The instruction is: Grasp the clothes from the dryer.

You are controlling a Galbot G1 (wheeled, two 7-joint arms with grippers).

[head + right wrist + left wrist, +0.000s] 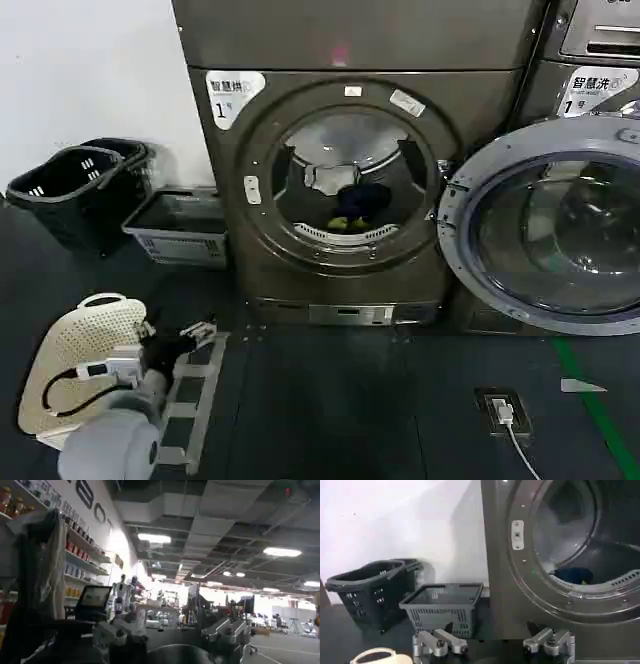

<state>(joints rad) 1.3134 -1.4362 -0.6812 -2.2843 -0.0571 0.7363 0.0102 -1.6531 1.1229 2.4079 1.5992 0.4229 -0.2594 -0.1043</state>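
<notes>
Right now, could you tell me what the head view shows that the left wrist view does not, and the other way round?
Only the head view shows the dryer's open glass door swung to the right, the whitish and yellow-green garments among the clothes, and the neighbouring machine. Only the left wrist view shows the left gripper from close up, its fingers spread open. Both show the dryer, the dark blue garment, the grey basket and the black baskets.

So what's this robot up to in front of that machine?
It is set to take clothes out of the dryer, whose door hangs open to the right. The clothes lie untouched in the drum. The left pincer is open, low, left of the dryer and holding nothing. The right pincer is open, pointing away at the room.
</notes>
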